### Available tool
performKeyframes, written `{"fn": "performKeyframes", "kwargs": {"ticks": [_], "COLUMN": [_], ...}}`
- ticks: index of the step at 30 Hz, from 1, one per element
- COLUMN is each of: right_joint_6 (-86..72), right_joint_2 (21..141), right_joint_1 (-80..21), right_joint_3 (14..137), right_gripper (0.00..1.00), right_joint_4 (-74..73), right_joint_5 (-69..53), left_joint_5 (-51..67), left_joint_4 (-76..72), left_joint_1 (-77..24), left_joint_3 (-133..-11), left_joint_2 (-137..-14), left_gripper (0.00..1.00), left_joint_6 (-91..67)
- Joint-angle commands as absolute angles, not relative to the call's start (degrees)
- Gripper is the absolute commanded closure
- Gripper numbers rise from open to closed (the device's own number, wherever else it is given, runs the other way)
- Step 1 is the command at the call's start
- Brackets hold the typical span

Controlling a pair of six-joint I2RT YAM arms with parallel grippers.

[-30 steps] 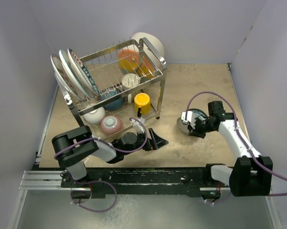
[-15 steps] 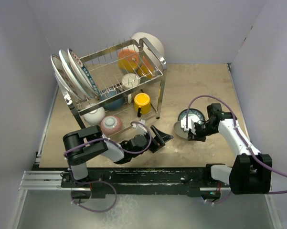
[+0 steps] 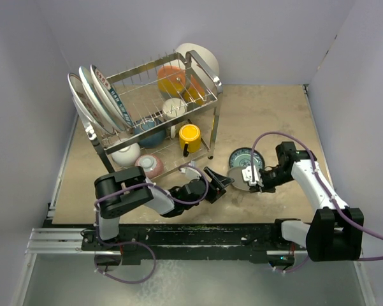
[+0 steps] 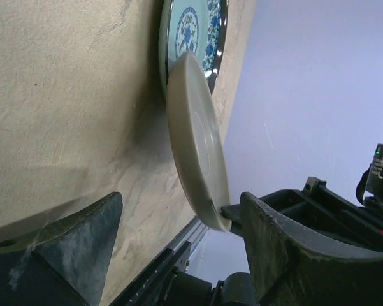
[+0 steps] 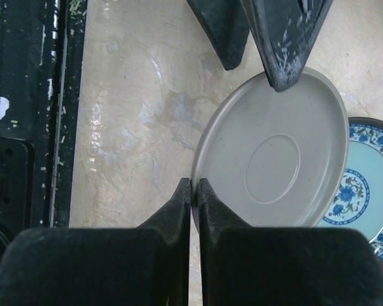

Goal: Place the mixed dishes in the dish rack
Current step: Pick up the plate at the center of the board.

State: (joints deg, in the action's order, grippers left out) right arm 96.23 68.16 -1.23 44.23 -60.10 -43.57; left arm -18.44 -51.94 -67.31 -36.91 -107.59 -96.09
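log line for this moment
right claw shut on grey plate rim | left claw open, straddling opposite rim | teal plate flat on table

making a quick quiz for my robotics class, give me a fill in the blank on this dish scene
1. The plate held by the shut right gripper is ___ in colour.
2. The left gripper is ___, its fingers either side of that plate's far edge.
3. The yellow cup sits on the rack's ___ tier.

Missing words: grey; open; lower
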Motion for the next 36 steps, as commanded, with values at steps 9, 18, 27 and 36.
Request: {"fn": "performKeyframes", "kwargs": {"ticks": [9,18,27,36], "right_joint_6": [109.3,111.8,111.9,108.1], "right_joint_2": [65.7,65.4,64.5,62.1], "right_joint_1": [-1.6,-1.6,-1.6,-1.5], "right_joint_3": [43.7,42.7,42.5,43.7], "right_gripper": [1.0,1.0,1.0,0.84], "right_joint_4": [-68.8,-69.4,-69.2,-68.4], "right_joint_5": [-49.7,-50.0,-50.0,-51.5], "left_joint_5": [-20.6,-19.3,-18.0,-17.2], "left_joint_4": [-55.2,-57.0,-62.4,-63.8], "left_joint_1": [-67.7,-67.7,-67.7,-67.8], "left_joint_3": [-41.6,-42.2,-41.0,-39.4], "left_joint_2": [-111.1,-112.4,-112.7,-109.7], "left_gripper": [0.34,0.58,0.85,1.0], "left_joint_6": [-99.5,-99.4,-97.9,-91.2]}}
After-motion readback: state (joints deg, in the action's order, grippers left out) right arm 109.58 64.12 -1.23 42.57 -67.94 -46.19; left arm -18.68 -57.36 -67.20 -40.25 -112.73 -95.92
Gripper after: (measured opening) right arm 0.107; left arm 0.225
